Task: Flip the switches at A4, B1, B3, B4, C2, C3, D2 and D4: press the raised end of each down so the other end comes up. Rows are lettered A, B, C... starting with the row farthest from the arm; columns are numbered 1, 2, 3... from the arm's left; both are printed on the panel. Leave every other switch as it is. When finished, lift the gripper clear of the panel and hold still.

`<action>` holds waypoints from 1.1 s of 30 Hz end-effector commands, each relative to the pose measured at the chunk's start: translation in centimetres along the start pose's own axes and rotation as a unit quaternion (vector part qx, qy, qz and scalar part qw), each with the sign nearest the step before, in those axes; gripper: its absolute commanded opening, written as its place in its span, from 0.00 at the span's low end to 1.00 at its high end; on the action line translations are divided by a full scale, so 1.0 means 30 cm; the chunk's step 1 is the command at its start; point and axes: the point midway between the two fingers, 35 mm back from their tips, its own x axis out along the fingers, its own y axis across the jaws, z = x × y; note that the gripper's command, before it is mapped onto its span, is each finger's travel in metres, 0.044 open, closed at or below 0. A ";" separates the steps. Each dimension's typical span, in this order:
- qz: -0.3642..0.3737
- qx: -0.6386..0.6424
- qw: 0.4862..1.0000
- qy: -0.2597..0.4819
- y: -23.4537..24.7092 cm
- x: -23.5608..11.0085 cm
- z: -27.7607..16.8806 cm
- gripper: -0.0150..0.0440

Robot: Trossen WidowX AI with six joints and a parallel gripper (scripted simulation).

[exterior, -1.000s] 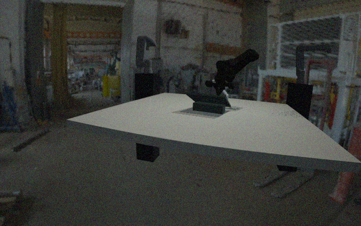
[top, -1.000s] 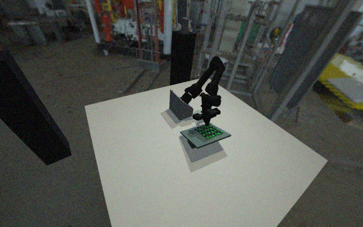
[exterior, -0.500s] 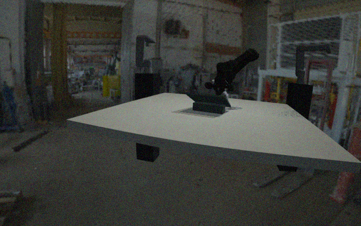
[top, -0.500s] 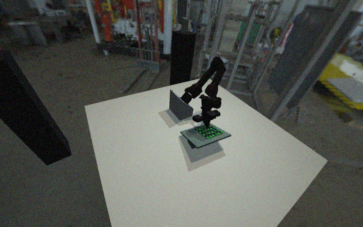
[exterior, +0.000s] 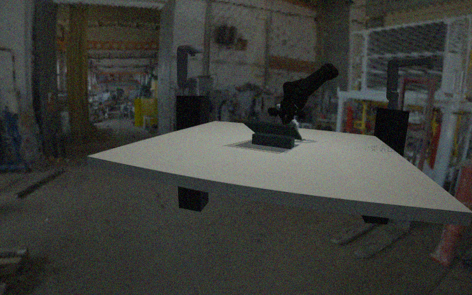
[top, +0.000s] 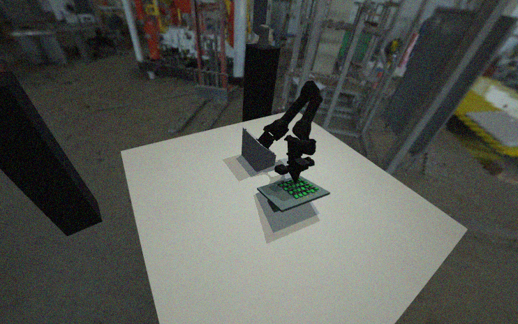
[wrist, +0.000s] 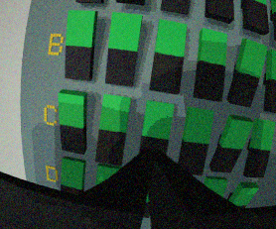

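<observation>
We see the arm's jaws fully closed with nothing held, tip low over the switch panel (top: pixel 293 192) near row C, around column 3 in the wrist view. Panel sits tilted mid-tabletop (top: pixel 212 241), its green-and-black rocker switches (wrist: pixel 125 49) under yellow row letters.

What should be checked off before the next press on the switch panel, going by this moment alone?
1. Gripper shut with nothing between the fingers, so it works as a poker: ok.
2. Tip over the switch panel: ok, at the near rows in the wrist view.
3. Which switch lies under the tip: cannot tell, the fingers hide the middle of row D.
4. Row letters readable: ok, label B shows.
5. Tip touching a switch: cannot tell.
</observation>
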 end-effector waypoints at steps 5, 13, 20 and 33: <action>-0.002 0.002 1.000 0.000 -0.002 0.004 0.000 0.25; -0.002 0.002 1.000 0.000 -0.002 0.007 0.000 0.25; -0.002 0.002 1.000 0.000 -0.002 0.011 -0.001 0.25; -0.002 0.002 1.000 0.000 -0.002 0.016 -0.001 0.25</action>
